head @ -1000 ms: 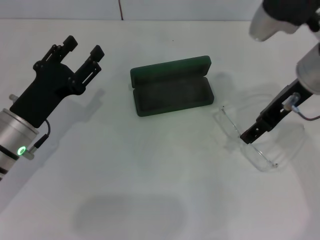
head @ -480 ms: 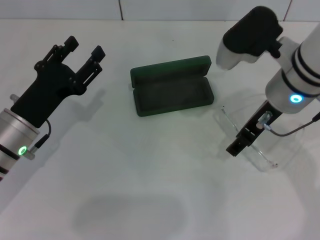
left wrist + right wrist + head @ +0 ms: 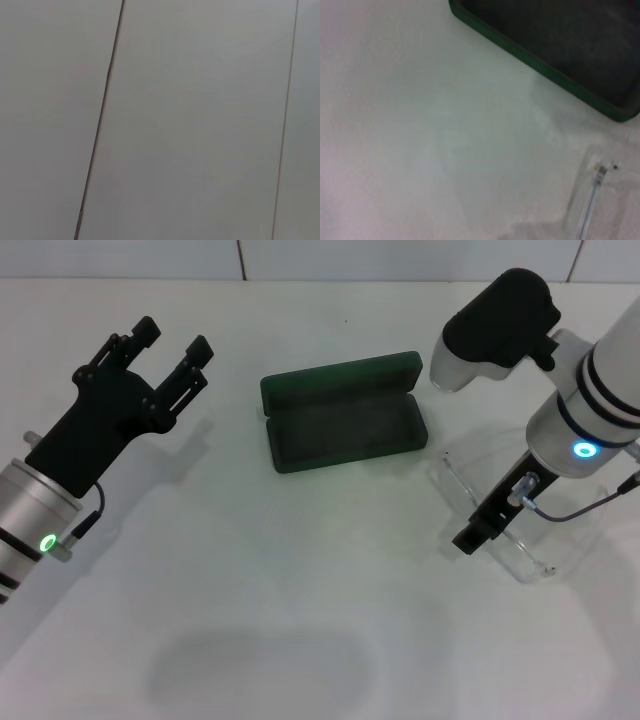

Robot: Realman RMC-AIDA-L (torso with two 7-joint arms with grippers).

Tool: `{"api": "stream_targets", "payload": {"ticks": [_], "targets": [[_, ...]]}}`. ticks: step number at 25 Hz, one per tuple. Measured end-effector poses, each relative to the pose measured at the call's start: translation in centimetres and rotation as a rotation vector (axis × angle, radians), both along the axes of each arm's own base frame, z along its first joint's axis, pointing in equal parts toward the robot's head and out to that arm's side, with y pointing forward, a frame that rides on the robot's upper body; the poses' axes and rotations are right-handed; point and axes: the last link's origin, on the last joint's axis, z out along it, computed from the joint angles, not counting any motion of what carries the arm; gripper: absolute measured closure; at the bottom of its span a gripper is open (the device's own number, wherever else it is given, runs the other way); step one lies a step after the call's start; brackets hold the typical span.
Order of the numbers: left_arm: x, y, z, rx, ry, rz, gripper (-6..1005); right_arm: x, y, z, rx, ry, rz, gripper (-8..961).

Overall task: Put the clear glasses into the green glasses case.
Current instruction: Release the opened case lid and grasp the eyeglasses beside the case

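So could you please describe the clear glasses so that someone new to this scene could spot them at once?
Start at the open green glasses case in the middle of the white table. To its right, under the right gripper, lie the clear glasses. They are fully see-through, only faint outlines against the white, unlike the dark, solid case.

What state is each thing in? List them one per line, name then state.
Green glasses case: open, lid laid back, nothing inside.
Clear glasses: lying on the table beside the case, arms unfolded, not yet in it.
Left hand: open, holding nothing, off to the case's left.
Right hand: down at the glasses.
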Motion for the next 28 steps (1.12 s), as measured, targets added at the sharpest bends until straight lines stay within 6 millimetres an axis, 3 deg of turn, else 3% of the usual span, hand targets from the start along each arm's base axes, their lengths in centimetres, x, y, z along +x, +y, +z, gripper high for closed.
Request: {"api": "stream_targets", "payload": {"ticks": [4, 9, 23, 28], "targets": [[-0.01, -0.01, -0.02, -0.001, 0.000, 0.000, 279, 0.18, -0.12, -0.15, -0.007, -0.007, -0.003, 256], [0.00, -0.04, -0.06, -0.002, 0.000, 0.000, 280, 0.20, -0.15, -0.18, -0.008, -0.009, -0.002, 434], [0.00, -0.17, -0.24, -0.008, 0.000, 0.001, 282, 0.78, -0.51, -0.46, -0.015, -0.024, 0.000, 486], [0.04, -0.23, -0.35, -0.011, 0.000, 0.000, 283, 0.77, -0.58, -0.45, -0.017, -0.022, 0.010, 594]]}}
